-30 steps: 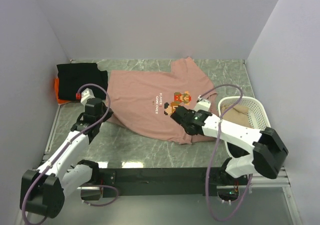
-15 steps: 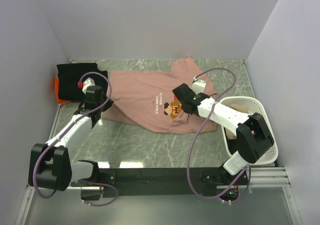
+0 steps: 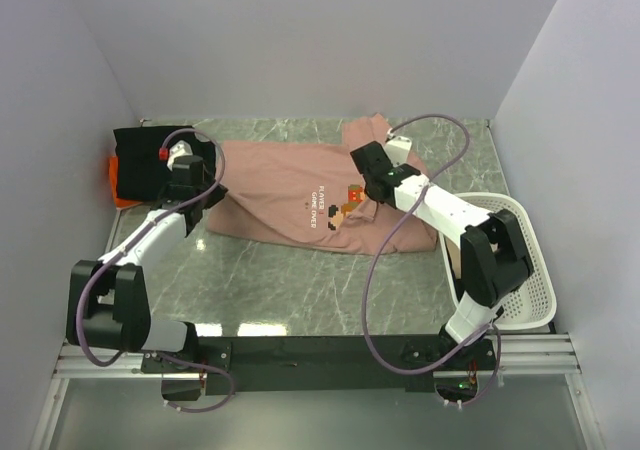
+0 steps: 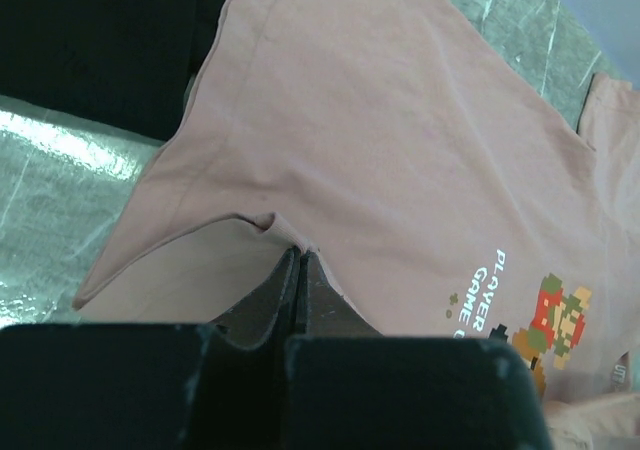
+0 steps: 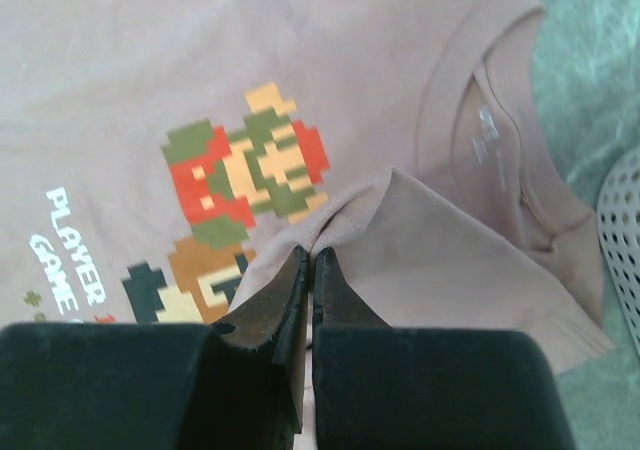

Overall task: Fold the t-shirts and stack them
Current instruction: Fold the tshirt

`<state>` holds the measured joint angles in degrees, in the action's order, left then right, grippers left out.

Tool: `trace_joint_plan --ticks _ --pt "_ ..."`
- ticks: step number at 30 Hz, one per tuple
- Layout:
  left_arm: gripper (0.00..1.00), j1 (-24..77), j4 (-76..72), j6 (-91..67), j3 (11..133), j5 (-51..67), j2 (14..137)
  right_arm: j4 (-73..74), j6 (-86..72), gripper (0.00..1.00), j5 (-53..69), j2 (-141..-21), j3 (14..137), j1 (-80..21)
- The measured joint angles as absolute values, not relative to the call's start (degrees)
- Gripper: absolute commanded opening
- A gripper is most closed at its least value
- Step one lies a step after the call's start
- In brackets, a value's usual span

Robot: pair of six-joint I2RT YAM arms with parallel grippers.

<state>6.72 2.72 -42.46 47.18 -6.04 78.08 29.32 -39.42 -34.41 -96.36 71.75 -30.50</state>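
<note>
The dusty-pink t-shirt (image 3: pixel 285 185) lies spread across the marble table, and its near edge is folded back over itself. My left gripper (image 3: pixel 200 185) is shut on a pinch of the pink hem (image 4: pixel 268 222) near a bottom corner. My right gripper (image 3: pixel 368 175) is shut on a folded flap of pink cloth (image 5: pixel 420 235), held over the pixel graphic (image 5: pixel 245 165) just below the collar (image 5: pixel 470 90). The folded black t-shirt (image 3: pixel 150 155) sits at the far left on top of the orange one (image 3: pixel 117 185).
A white mesh laundry basket (image 3: pixel 530 270) stands at the right, close under the right arm's elbow. White walls close in the table on the left, back and right. Bare marble (image 3: pixel 300 280) shows between the shirt and the arm bases.
Both grippers have moved away from the bases, carrying the pink shirt's near edge up and over it. The fold now covers part of the graphic. The right arm has stretched further out.
</note>
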Motion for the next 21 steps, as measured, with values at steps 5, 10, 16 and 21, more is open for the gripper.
trace_joint_plan --ticks 5,10,16,21 --pt "0.01 5.5 2.5 -42.0 48.5 -5.5 80.9 29.2 -37.7 0.0 -34.5 -98.6 74.6 -29.8" --pt "0.0 4.2 2.5 -41.3 49.2 -4.7 83.3 29.2 -36.7 0.0 -34.6 -99.9 76.6 -28.2" --pt "0.01 3.1 2.4 -41.0 51.2 -3.7 86.7 29.6 -35.8 0.0 -34.7 -102.3 79.4 -26.7" --pt "0.01 2.7 1.5 -40.9 52.6 -2.6 89.3 29.8 -35.0 0.0 -34.8 -104.7 81.5 -26.2"
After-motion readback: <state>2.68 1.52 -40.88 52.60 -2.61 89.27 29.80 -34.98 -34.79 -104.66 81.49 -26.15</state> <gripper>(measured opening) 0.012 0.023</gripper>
